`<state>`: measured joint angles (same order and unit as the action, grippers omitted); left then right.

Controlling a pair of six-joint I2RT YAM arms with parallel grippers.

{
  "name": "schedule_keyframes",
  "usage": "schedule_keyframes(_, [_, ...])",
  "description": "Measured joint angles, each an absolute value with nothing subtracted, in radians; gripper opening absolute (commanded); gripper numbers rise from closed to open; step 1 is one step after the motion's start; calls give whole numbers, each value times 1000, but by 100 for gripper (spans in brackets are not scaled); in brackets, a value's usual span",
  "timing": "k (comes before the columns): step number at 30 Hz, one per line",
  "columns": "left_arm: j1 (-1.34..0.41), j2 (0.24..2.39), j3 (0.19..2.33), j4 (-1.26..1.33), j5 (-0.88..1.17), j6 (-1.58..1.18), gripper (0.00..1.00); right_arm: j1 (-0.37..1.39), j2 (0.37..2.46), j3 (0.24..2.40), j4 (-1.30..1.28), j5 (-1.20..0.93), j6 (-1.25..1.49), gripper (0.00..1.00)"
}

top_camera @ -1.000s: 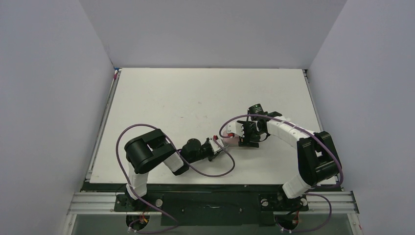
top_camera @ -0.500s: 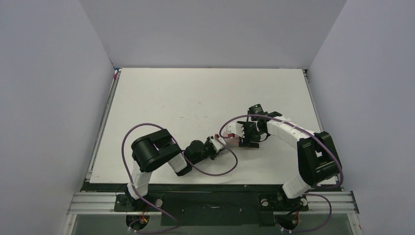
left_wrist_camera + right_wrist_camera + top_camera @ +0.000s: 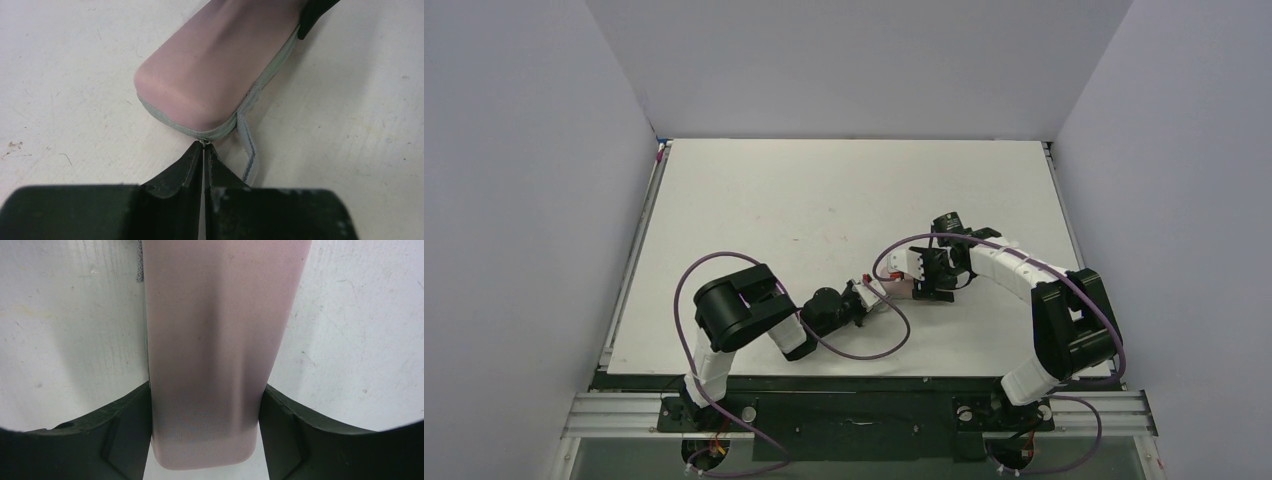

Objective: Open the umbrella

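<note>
No umbrella shows in any view. A pinkish-grey clamshell hard case (image 3: 894, 287) with a grey-green zip band lies on the white table between the two grippers. In the left wrist view the case (image 3: 220, 65) lies just ahead of my left gripper (image 3: 204, 149), whose jaws are shut on the small metal zip pull (image 3: 204, 142) at the case's near end. A grey strap (image 3: 248, 145) hangs beside it. In the right wrist view my right gripper (image 3: 205, 392) is shut across the case (image 3: 215, 340), one finger on each long side.
The white table (image 3: 824, 200) is walled by pale panels at the left, back and right. Purple cables (image 3: 864, 350) loop off both arms over the table's near part. A black rail (image 3: 854, 410) runs along the near edge.
The left arm's elbow has swung right and its cable loop has shifted. The left gripper stays at the case's end. The right arm and the case have not moved.
</note>
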<state>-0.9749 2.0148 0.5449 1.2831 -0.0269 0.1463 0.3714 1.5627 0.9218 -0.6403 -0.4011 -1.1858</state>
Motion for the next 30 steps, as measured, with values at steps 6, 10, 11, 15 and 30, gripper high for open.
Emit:
schedule_keyframes(6, [-974, 2014, 537, 1295, -30, 154, 0, 366, 1563, 924, -652, -401, -1194, 36])
schedule_keyframes(10, [-969, 2005, 516, 1308, -29, 153, 0, 366, 1563, 924, -663, -410, -1229, 35])
schedule_keyframes(11, [-966, 2002, 513, 1310, -29, 153, 0, 366, 1562, 924, -667, -412, -1248, 35])
schedule_keyframes(15, [-946, 1993, 507, 1329, -30, 154, 0, 366, 1552, 918, -706, -421, -1369, 34])
schedule_keyframes(30, [-911, 1873, 389, 1345, 143, 202, 34, 385, 1613, 1000, -851, -445, -1571, 21])
